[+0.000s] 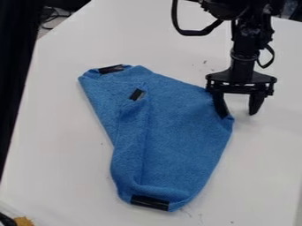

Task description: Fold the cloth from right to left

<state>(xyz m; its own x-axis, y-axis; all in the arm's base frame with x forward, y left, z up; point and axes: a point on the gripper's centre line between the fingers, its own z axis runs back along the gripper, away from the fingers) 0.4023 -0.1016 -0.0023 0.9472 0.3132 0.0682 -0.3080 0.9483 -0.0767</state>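
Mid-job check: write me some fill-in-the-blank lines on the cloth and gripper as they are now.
The cloth is ____ in color.
The strip on the cloth, nearest the view's bottom edge, is ____ in color.
As the view shows it, the gripper is at the cloth's ____ side.
The gripper's two fingertips are not together but ____.

Missing words: blue; black; right; apart.

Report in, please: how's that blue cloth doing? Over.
Pincer open, at edge of blue cloth. Cloth rumpled, partly folded over itself. No obstacle seen on it.
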